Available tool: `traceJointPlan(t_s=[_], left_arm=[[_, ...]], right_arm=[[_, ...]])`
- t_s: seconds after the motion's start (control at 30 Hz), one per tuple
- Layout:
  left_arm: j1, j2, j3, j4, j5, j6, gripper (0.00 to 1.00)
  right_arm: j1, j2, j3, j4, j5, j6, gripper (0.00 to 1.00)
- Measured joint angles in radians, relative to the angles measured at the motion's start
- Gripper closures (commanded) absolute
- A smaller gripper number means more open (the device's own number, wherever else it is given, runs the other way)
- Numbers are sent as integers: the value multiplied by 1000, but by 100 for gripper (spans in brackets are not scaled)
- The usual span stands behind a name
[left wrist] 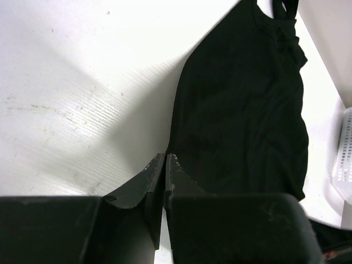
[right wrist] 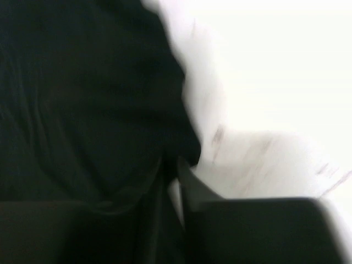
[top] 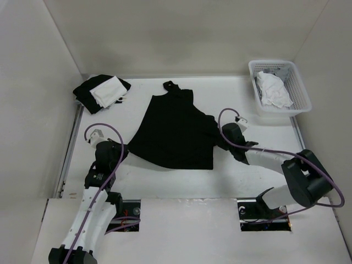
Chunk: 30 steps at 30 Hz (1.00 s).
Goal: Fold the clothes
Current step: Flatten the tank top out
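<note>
The clothes (top: 173, 129), one plain black top, lie spread flat mid-table with the narrow neck pointing to the far wall. My left gripper (top: 124, 147) is at the top's near-left hem corner. In the left wrist view its jaws (left wrist: 165, 157) are pressed together right at the edge of the black fabric (left wrist: 242, 110). My right gripper (top: 219, 133) is at the top's right edge, where the cloth bunches. The right wrist view is blurred, but the jaws (right wrist: 175, 160) stand nearly together with a fold of the black cloth (right wrist: 82, 99) pinched at their tips.
A white plastic basket (top: 301, 88) holding white garments (top: 274, 91) stands at the far right; its wall shows in the left wrist view (left wrist: 345, 159). A black bundle (top: 88, 91) topped with a white cloth (top: 107, 89) lies at the far left. White walls enclose the table.
</note>
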Motion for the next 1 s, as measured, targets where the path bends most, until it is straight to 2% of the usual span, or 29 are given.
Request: traceJointPlan(t_s=[0.03, 0.1, 0.2, 0.33, 0.5, 0.67, 0.73, 1.0], left_arm=[[-2, -2, -3, 1, 1, 0, 98], [-4, -6, -15, 0, 3, 0, 97], [-5, -10, -34, -3, 5, -2, 97], [-10, -2, -43, 0, 5, -6, 97], [-25, 22, -44, 12, 5, -6, 97], [-30, 21, -44, 16, 8, -7, 97], [-30, 15, -44, 16, 8, -7, 97], [-30, 4, -44, 16, 8, -7, 97]], right_arm=[[-21, -5, 8, 6, 9, -20, 53], [-51, -44, 5, 7, 15, -53, 46], [-33, -166, -59, 5, 12, -57, 47], [59, -345, -201, -34, -6, 10, 51], [202, -429, -285, -122, -42, 114, 48], [250, -421, -288, -127, -78, 172, 55], [250, -396, -289, -123, -86, 185, 60], [250, -340, -295, -66, -106, 227, 70]])
